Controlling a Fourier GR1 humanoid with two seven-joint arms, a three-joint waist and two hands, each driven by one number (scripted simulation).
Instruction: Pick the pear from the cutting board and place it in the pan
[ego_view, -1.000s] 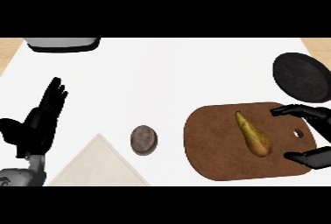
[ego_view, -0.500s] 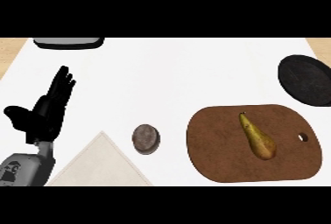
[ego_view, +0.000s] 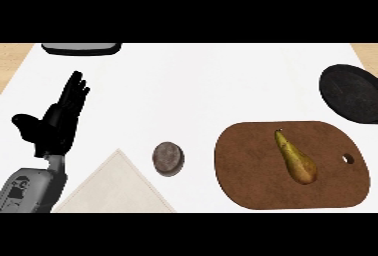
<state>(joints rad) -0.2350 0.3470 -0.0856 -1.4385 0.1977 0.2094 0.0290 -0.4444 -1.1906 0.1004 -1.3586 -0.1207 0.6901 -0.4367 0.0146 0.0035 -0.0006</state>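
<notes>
A yellow-brown pear (ego_view: 295, 159) lies on the brown cutting board (ego_view: 251, 170) at the lower right, stem pointing away from me. The black pan (ego_view: 353, 93) sits at the right edge, beyond the board. My left hand (ego_view: 57, 120) rests at the left with its fingers straight and pointing up, holding nothing. My right hand shows nowhere in the head view.
A small round brown-grey object (ego_view: 168, 157) lies left of the board. A beige triangular cloth (ego_view: 114, 187) covers the lower left. A grey-black object (ego_view: 81, 48) sits at the far left top edge. Wood shows at both top corners beyond the white counter.
My right hand, which hovered over the board's right side, has left the view. The left hand has shifted a little up and to the right. The pear has not moved.
</notes>
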